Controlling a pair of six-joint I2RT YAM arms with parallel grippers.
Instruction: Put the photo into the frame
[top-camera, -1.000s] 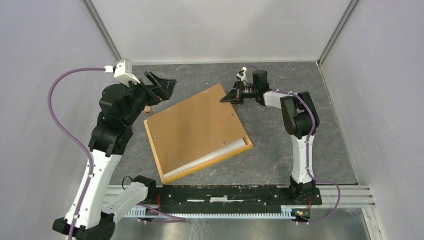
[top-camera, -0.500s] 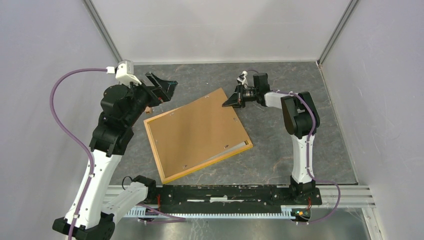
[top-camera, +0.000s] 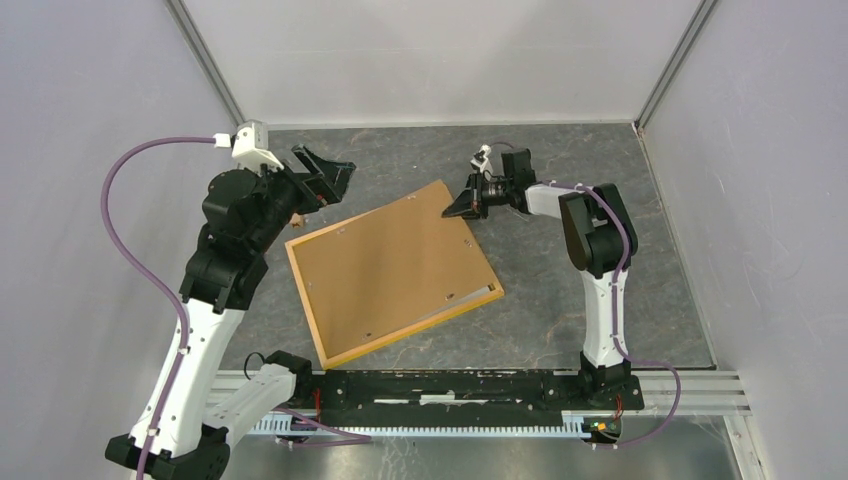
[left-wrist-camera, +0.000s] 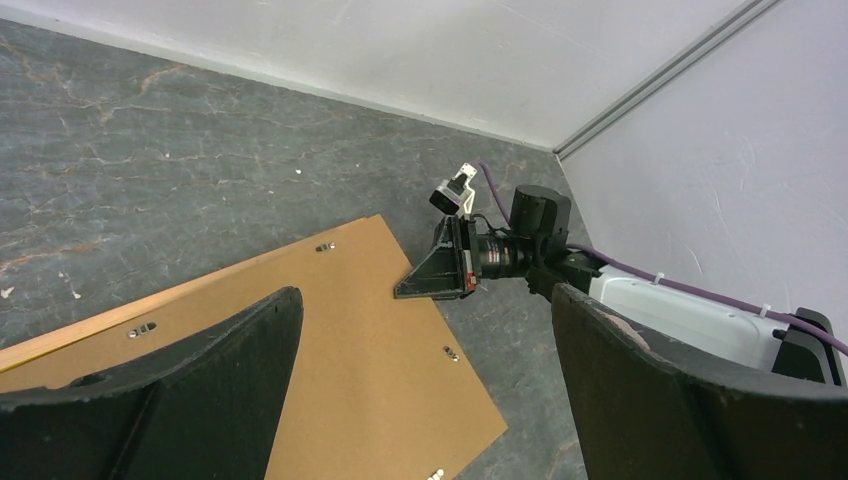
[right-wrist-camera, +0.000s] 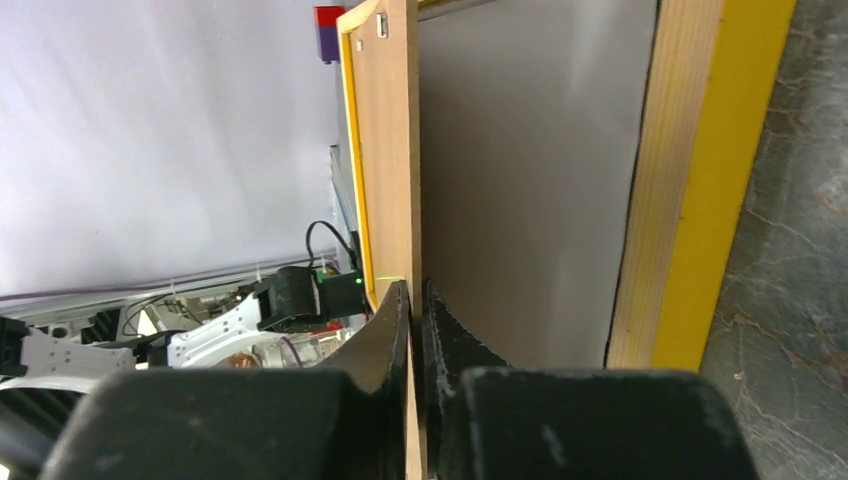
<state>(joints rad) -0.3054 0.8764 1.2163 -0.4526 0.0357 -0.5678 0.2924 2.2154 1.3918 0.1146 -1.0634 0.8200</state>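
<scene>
Right claw (top-camera: 462, 208), pinching far corner of backing board (top-camera: 390, 265), shifted slightly toward 5 o'clock. Board corner moved with it. Pale strip (top-camera: 478, 294) along 5 o'clock rail of frame (top-camera: 306, 300) shrank to sliver. 10 o'clock rail newly exposed.

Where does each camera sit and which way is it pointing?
Top external: above and behind, looking down; left arm and right arm show whole, left gripper open, right gripper shut on the backing board.
Left wrist: on the left arm, facing across the board at the right gripper; own fingers flank the view.
Right wrist: sights along the pinched board edge beside the frame; own fingers show.
Shared: top and left wrist both show the right gripper.
</scene>
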